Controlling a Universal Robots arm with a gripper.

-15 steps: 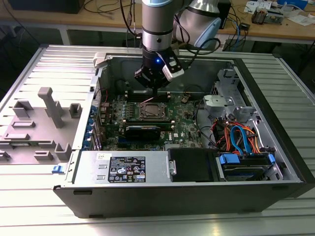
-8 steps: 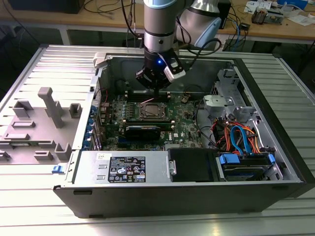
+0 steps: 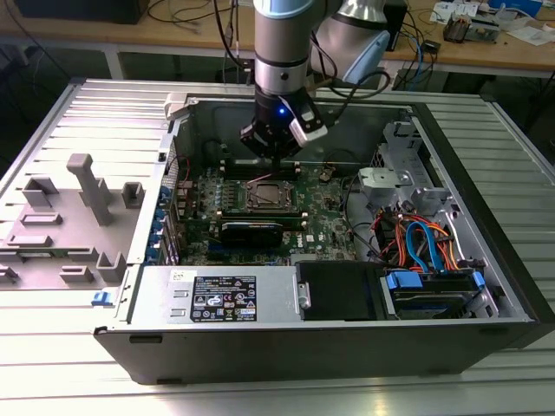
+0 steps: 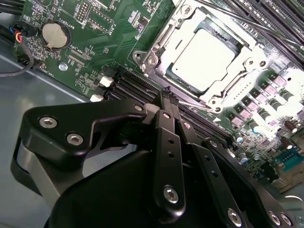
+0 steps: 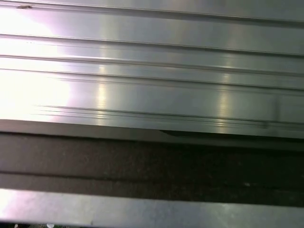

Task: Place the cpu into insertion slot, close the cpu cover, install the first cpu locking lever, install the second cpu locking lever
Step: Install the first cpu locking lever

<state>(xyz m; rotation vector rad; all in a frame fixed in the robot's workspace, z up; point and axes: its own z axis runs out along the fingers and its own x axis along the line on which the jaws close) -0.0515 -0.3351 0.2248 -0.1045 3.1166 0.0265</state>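
Open computer case (image 3: 286, 355), cpu (image 4: 205, 57) in insertion slot (image 4: 148, 61), cpu cover (image 4: 176, 29) down, gripper (image 4: 166, 93) jaws clenched

A shiny silver metal surface with long parallel ridges (image 5: 152, 71) runs across the first wrist view, bordered by a dull, dark brownish band (image 5: 152, 161), possibly a shadowed recess, with another bright silver metal strip (image 5: 199, 209) beyond it.

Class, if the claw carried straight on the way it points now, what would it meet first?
Probably the black memory slots beside the insertion slot, just ahead of the claw; depth is unclear.
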